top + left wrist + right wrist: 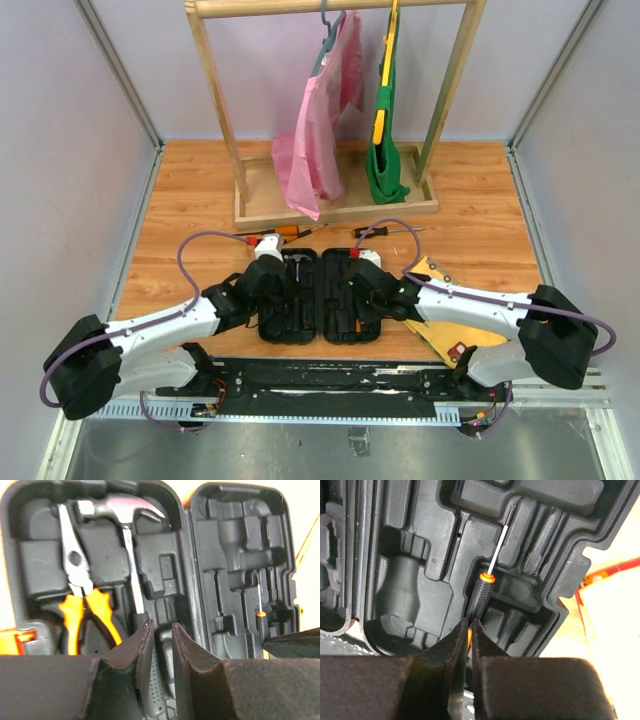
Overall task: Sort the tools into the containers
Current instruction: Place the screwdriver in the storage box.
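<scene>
1. The left arm (170,325) and right arm (470,300) reach low and inward from the counter's near edge.
2. The open tool case (300,325) lies mid-counter, toward the near edge.
3. The left pincer (159,627) stands narrowly apart above the hammer (127,545) grip; it clamps nothing.
4. The right pincer (469,625) is nearly shut just above a small screwdriver (481,592) lying in the right half.
5. The left half holds the hammer and orange-handled pliers (75,575).

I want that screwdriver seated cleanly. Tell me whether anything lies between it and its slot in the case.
Nothing visible does. The right claw is nearly shut just above the screwdriver, its shaft lying along a bare groove in the right half of the case; no other tool shows there.
</scene>
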Controlling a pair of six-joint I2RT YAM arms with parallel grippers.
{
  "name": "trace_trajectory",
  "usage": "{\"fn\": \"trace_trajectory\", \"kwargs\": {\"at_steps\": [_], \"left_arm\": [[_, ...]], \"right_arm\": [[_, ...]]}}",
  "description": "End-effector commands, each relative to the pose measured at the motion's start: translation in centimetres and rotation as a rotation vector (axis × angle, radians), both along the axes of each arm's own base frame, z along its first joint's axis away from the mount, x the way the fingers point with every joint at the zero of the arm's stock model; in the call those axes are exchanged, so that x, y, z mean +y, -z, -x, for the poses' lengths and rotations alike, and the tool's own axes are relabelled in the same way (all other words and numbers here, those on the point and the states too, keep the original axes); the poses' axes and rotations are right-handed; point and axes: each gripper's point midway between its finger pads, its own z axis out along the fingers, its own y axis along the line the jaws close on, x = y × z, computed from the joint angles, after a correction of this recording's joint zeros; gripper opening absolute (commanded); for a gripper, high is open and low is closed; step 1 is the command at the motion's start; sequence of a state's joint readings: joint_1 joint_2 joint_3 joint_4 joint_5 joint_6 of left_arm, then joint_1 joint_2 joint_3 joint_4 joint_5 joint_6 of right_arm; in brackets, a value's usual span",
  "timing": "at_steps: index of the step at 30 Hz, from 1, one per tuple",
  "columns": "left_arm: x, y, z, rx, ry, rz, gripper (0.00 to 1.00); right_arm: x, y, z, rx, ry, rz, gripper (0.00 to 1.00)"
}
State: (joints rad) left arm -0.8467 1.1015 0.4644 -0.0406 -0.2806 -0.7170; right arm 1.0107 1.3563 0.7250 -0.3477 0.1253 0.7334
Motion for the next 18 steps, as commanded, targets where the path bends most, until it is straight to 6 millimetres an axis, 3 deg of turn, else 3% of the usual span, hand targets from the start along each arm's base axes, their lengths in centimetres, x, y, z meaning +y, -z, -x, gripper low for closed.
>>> {"fn": "trace_trajectory", "kwargs": {"at_steps": [1,4,9,14,18], "left_arm": [[1.7,-1.6,-0.7,-0.054,-0.048,-0.005,0.26],[2.6,-2.3,-0.8,-0.077,-0.073,-0.004,0.28],[4.6,-2.8,-1.2,-0.098,-0.122,-0.022,0.30],[6.6,-3.0,-1.5,-0.112,-0.163,-0.033,0.33],[7.8,-2.9,-1.9,-0.112,-0.188,-0.025,0.34]], "right_arm": [[-4.3,0.1,1.9,0.012,-0.066,0.160,0.13],[-3.6,-3.2,0.3,-0.111,-0.076,0.097,0.24],[-4.7,-7.3,-2.2,-0.293,-0.022,0.066,0.35],[-6.5,-9.3,-4.5,-0.396,0.037,0.085,0.45],[-7.5,-9.8,-5.9,-0.382,0.087,0.075,0.50]]}}
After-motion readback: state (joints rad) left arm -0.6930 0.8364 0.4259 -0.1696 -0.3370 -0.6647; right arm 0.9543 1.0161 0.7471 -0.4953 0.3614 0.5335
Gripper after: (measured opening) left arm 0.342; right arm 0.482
